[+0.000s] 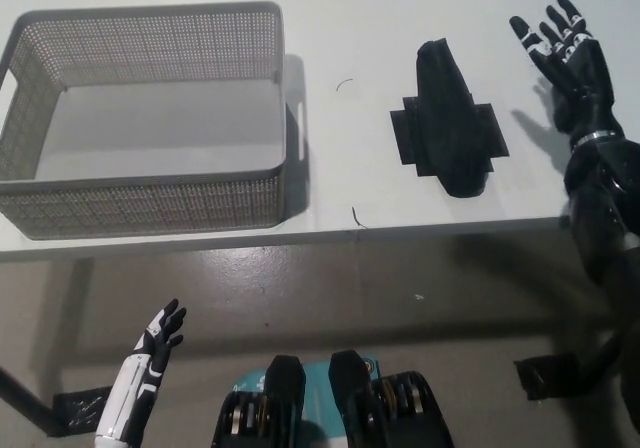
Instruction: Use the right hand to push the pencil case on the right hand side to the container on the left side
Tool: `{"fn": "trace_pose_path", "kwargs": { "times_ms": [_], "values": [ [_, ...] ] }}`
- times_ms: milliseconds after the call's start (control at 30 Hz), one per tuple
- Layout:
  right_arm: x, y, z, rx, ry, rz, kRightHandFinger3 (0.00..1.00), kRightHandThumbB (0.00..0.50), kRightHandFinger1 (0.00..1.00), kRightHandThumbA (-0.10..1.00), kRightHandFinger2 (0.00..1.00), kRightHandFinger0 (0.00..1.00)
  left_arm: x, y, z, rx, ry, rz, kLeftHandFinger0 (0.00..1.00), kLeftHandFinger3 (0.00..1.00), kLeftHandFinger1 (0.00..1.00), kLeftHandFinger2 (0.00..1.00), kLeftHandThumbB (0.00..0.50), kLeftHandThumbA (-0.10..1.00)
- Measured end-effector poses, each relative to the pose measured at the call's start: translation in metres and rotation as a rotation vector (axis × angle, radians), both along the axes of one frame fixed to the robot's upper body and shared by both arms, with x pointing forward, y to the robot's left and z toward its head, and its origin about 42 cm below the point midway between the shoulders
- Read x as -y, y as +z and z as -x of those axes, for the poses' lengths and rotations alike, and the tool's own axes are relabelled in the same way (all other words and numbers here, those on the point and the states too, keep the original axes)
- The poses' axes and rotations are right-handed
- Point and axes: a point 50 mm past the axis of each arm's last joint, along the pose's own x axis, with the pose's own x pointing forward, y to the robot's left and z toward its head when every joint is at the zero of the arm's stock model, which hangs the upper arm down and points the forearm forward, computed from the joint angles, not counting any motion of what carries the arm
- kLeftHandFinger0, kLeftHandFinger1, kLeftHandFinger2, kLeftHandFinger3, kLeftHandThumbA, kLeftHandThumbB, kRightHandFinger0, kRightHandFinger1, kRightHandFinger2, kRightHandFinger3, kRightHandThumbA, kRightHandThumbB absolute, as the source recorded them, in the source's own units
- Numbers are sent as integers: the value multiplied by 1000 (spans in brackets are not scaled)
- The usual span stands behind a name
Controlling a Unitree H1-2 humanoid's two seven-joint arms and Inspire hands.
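While the left hand (pixel 150 353) hangs low (fingers spread), the right hand (pixel 566 60) is held open beside the case (pixel 447 123).

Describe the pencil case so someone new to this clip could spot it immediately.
On the white table, look right of the grey mesh basket. The pencil case is the black tapered pouch lying on a dark cross-shaped patch, left of the open black right hand. Nothing else on the tabletop is black fabric.

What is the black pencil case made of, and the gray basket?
The pencil case looks like soft matte black fabric: it slumps in a rounded, slightly creased shape. The basket is probably gray plastic, possibly metal mesh: its walls are a stiff grid of tiny holes.
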Motion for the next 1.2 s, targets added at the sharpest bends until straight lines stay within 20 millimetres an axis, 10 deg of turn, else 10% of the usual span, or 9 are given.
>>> {"fn": "trace_pose_path", "kwargs": {
  "times_ms": [1200],
  "values": [
    [-63, -47, 12, -154, 101, -88, 1000, 388, 1000, 1000, 1000, 1000, 1, 5, -2, 15, -19, 26, 1000, 1000, 1000, 1000, 500, 1000]
  ]
}}
